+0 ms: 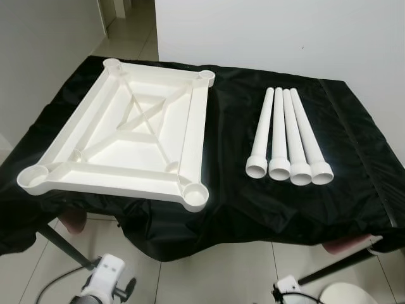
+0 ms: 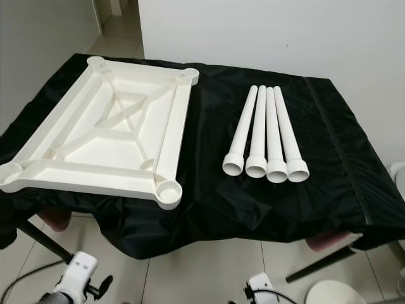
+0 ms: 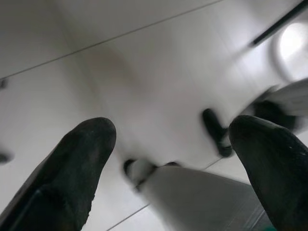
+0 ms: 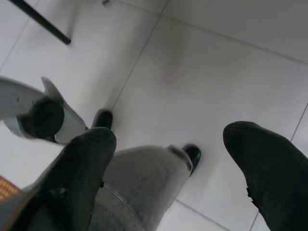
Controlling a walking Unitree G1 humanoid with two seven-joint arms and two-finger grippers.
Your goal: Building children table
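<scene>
On the desk (image 1: pixel 354 158), draped in black cloth, a white plastic tabletop (image 1: pixel 126 142) lies upside down at left, ribbed, with round corner sockets. Four white tube legs (image 1: pixel 288 136) lie side by side at right. Left pincer (image 3: pixel 173 139) and right pincer (image 4: pixel 168 139) hang spread apart, empty, over floor tiles.

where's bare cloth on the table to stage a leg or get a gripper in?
Widest free patch: the black cloth right of the four white plastic tube legs, out to the table's right edge. A narrower strip runs between the upturned white plastic tabletop and the legs. A band runs along the near edge before the legs. Crowded: the legs lie touching side by side; the tabletop takes the left half.
</scene>
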